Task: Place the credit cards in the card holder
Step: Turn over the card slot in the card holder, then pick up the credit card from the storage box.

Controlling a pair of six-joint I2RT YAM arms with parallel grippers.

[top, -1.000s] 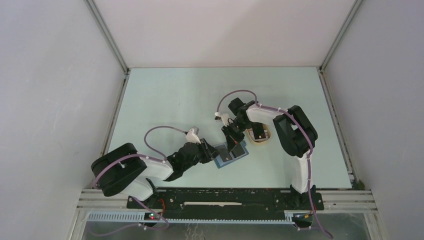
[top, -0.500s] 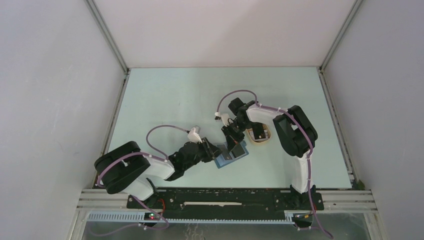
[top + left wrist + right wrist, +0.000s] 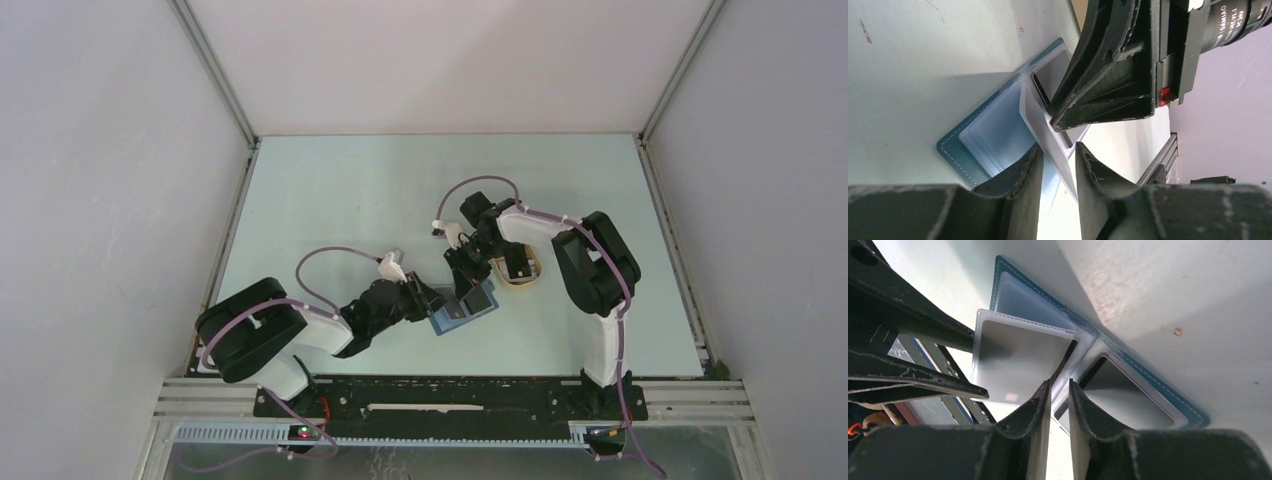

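Note:
The teal-blue card holder (image 3: 462, 312) lies open on the table, its stitched edge showing in both wrist views (image 3: 950, 150) (image 3: 1170, 397). A clear sleeve (image 3: 1035, 120) (image 3: 1018, 355) stands up from its spine. My left gripper (image 3: 428, 300) (image 3: 1057, 150) is narrowly open, and the sleeve runs slantwise between its jaws. My right gripper (image 3: 468, 290) (image 3: 1060, 385) is almost shut, tips down at the spine against the edge of a dark card (image 3: 1040, 90). That card (image 3: 1133, 395) lies in the window pocket. Nothing shows clamped in the right jaws.
A beige oval tray (image 3: 524, 282) sits just right of the holder with dark cards (image 3: 516, 264) in it, under the right forearm. Both arms crowd over the holder. The left fingers (image 3: 913, 325) reach in close beside the right gripper. Grey walls enclose the table.
My left arm has shifted slightly to the right toward the holder. The right gripper and the holder stay where they were.

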